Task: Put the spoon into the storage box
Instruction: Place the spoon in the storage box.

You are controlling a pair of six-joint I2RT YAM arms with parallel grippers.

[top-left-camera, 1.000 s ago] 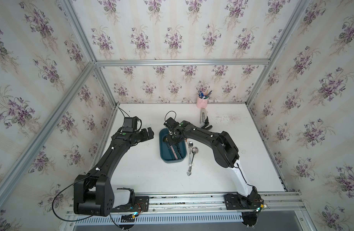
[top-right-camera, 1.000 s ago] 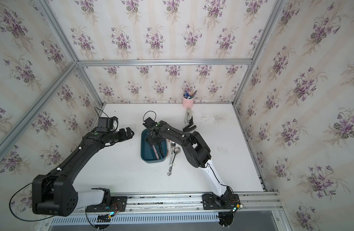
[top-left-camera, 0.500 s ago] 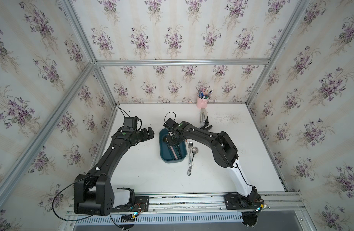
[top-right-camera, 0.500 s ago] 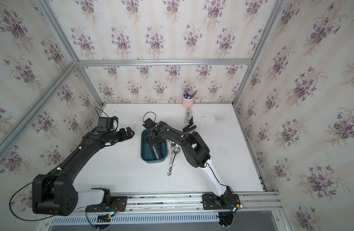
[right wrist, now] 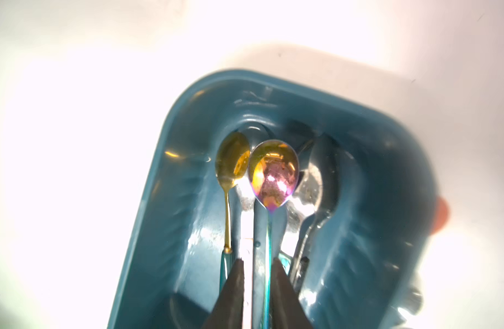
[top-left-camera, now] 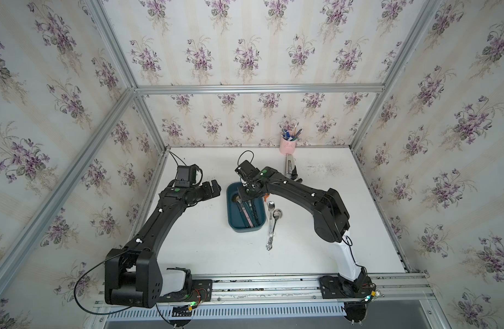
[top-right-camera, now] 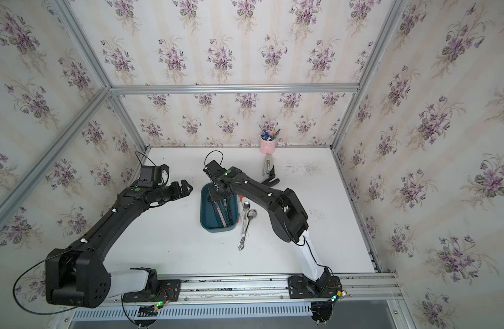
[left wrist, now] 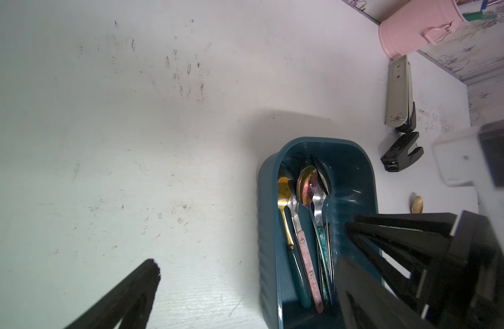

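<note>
lying in the storage box (right wrist: 173,199), the rainbow spoon (right wrist: 273,171) is seen with its long axis near-to-far, bowl far. its handle is straddled by the right end effector (right wrist: 257,260), jaws slightly parted, nothing pinched. the left end effector (top-left-camera: 213,190) is spread wide, off left.

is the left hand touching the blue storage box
Apart. In both top views bare table shows between the left hand and the storage box.

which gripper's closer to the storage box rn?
Right. The right gripper is raised over the storage box, jaws either side of the iridescent spoon's handle. The left gripper hangs open off the box's left side, apart from it.
</note>
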